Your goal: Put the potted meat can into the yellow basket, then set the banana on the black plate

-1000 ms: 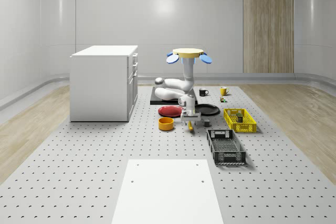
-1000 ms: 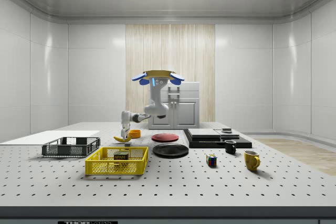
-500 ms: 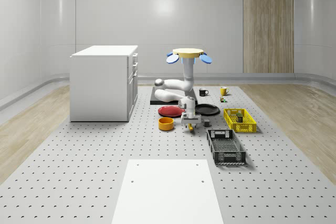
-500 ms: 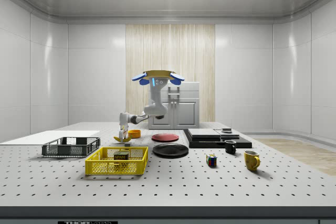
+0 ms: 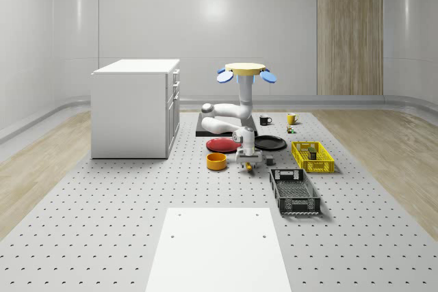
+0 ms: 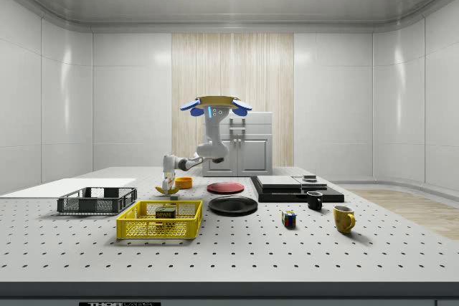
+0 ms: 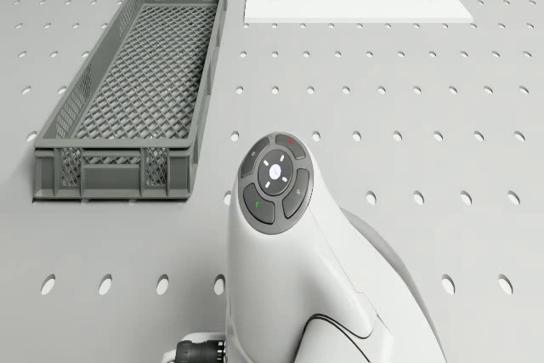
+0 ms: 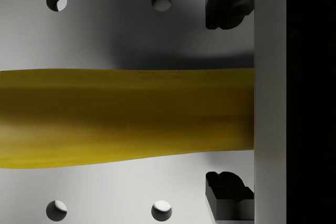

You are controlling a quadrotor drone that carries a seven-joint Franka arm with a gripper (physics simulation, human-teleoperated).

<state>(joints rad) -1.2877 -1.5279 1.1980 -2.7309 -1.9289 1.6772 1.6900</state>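
Note:
The banana point(image 5: 248, 165) point(image 6: 168, 190) lies on the perforated table between the orange bowl and the grey crate. My gripper point(image 5: 248, 158) point(image 6: 169, 183) is low over it, pointing down. In the wrist view the banana point(image 8: 126, 116) runs across between the two dark fingertips point(image 8: 226, 3), with a gap on each side; the gripper point(image 8: 226, 100) is open astride it. The potted meat can point(image 5: 313, 152) point(image 6: 166, 213) sits inside the yellow basket point(image 5: 321, 168) point(image 6: 140, 228). The black plate point(image 5: 270, 143) point(image 6: 233, 205) lies bare beside the red plate. The drone point(image 5: 246, 70) point(image 6: 215, 103) hovers above the plates.
An orange bowl point(image 5: 216, 161) and a red plate point(image 5: 220, 144) lie close to the gripper. A grey crate point(image 5: 294, 191) point(image 7: 136, 91) is toward the table's front. A white cabinet point(image 5: 135, 107) stands at the whole-scene view's left. Mugs point(image 5: 265, 120) and a cube point(image 6: 288, 218) stand farther off.
The arm has lowered the gripper from above the banana down onto it. The drone has held its place and the banana has not moved.

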